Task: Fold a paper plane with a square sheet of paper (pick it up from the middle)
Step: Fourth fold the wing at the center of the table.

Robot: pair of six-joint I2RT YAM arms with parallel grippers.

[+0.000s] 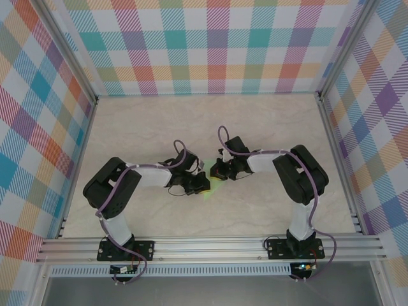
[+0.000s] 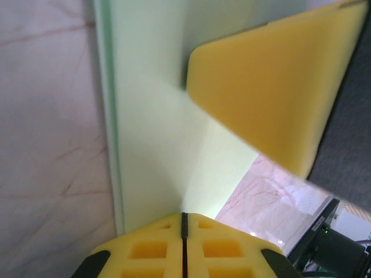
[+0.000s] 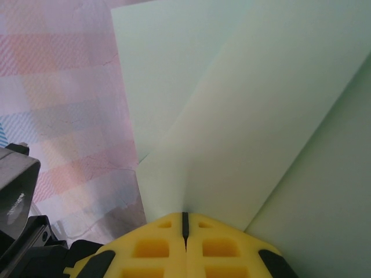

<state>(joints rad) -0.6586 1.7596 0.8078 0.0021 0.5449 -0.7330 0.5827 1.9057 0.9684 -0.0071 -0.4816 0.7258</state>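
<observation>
Finding one: my left claw (image 2: 184, 223) has its yellow pads pressed together, seam closed, with the pale mint-green paper sheet (image 2: 156, 116) running straight out from between them. I judge it to be pinching the sheet's near edge.

Finding two: my right claw (image 3: 185, 223) is in the same condition, pads closed on the paper. In its wrist view two layers overlap along a slanted edge, so at least one fold is already in.

Location: the sheet is at the middle of the counter (image 1: 159, 121), between the two claws. From above only a green sliver shows between them. I cannot tell whether it lies flat on the counter or is lifted slightly off it.

Reason for the hold, as a judgement: two pinches from opposite sides keep thin paper taut and aligned, so a crease can be set without the layers sliding. The broad yellow pad (image 2: 272, 87) lying over the sheet in the left wrist view looks like my other claw's finger bearing on the flap — likely holding the fold down.

Pose: the left arm (image 1: 137, 175) and right arm (image 1: 280, 159) both have their elbows out to their own sides and their forearms reaching inward, wrists low. The claws nearly meet tip to tip at the centre.

Progress: mid-fold — no finished dart shape is visible.
</observation>
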